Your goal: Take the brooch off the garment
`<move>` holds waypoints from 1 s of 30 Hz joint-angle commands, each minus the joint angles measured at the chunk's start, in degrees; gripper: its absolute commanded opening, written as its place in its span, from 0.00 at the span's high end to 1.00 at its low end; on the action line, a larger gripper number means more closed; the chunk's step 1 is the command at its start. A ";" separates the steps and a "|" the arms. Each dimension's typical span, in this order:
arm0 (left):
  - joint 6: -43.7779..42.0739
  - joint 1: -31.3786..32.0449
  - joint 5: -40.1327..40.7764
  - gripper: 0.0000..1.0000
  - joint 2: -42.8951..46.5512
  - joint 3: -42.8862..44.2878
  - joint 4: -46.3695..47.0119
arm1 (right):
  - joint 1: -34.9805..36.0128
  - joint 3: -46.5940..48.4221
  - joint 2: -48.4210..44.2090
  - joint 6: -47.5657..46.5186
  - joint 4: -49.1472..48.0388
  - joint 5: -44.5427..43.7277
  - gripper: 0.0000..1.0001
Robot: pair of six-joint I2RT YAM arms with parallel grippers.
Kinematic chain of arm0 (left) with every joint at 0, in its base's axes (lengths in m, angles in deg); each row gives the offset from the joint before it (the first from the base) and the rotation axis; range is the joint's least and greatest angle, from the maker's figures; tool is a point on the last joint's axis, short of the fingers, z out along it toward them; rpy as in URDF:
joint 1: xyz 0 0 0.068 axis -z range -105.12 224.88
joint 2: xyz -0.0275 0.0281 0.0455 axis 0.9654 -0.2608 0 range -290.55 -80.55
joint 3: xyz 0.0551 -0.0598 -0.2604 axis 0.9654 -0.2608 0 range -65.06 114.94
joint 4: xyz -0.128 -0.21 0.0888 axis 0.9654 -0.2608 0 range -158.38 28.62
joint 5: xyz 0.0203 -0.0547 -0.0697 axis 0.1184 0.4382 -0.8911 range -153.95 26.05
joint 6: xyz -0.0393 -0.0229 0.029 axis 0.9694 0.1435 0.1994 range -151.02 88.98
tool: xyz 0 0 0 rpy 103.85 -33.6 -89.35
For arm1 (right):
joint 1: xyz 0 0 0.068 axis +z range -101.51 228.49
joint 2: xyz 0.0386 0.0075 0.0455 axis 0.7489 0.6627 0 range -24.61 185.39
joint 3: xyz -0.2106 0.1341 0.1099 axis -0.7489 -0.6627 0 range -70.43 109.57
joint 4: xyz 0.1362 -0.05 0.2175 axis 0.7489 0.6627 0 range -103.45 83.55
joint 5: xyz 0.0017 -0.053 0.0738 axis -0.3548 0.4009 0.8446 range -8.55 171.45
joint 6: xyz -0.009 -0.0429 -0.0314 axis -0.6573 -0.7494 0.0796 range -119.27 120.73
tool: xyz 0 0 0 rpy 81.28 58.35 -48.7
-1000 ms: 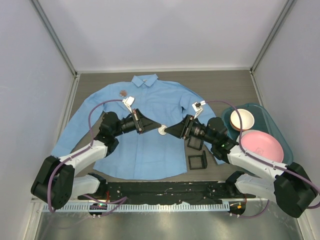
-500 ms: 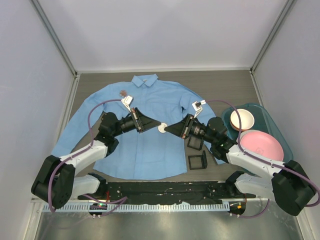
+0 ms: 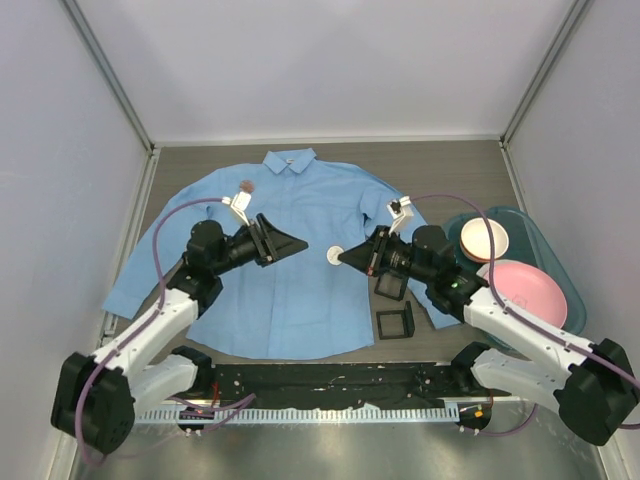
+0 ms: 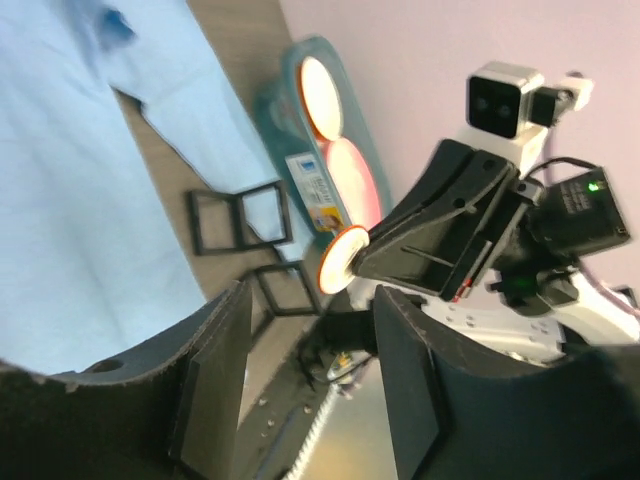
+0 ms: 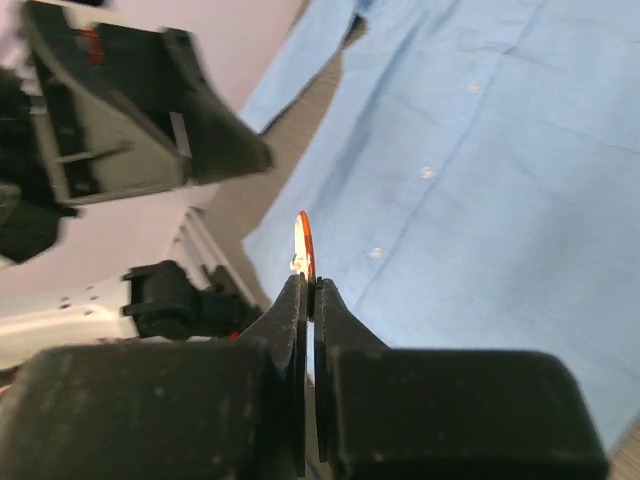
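- The shirt (image 3: 290,300) is light blue woven cloth. It is spread flat on the grey-brown wood-grain worktop (image 3: 450,170), collar toward the far edge and hem toward the near edge.
- The brooch (image 3: 335,256) is a thin, flat, round disc with a white face and an orange rim.
- The brooch is pinched by its edge between the pressed-together fingers of the right gripper (image 3: 346,258). It is held over the shirt front near the middle of the worktop.
- The left gripper (image 3: 287,243) is spread wide with nothing between its matte black fingers. It faces the brooch and is apart from it.
- A teal tray (image 3: 528,240) with rounded corners sits at the right edge. A cream bowl (image 3: 484,238) is in its far part and a pink plate (image 3: 525,290) in its near part.
- Two black square frames (image 3: 395,322) lie between the shirt hem and the tray.
- A small reddish spot (image 3: 246,185) is seen on the shirt beside the collar. What it is cannot be told.
- The right wrist view shows the brooch (image 5: 303,240) edge-on above the fingertips (image 5: 295,295). It also shows small pale buttons (image 5: 427,172) on the shirt (image 5: 480,180), which the top view does not resolve.
- The left wrist view shows the brooch's white face (image 4: 340,258) and a printed label (image 4: 315,190) on the tray (image 4: 283,90).
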 commanded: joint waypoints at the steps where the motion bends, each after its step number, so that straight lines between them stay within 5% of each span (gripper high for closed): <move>1: -18.74 -1.78 7.94 0.44 7.31 7.78 -27.19 | 0.17 10.43 -0.58 -12.94 29.70 -11.66 0.99; 7: -29.83 -1.87 14.91 0.43 11.70 11.31 -40.26 | 0.17 23.97 6.54 -19.02 56.99 -29.43 0.99; 13: -30.29 -1.87 14.30 0.42 11.80 9.64 -39.22 | 3.76 33.65 16.56 -16.39 69.32 -37.94 0.99; 21: -28.44 -1.87 11.93 0.42 9.96 6.83 -34.65 | 15.00 36.57 26.50 -9.63 76.46 -51.93 0.99; 30: -28.44 -1.87 9.82 0.42 8.90 6.21 -33.24 | 16.69 33.41 33.53 -9.35 73.22 -57.92 0.99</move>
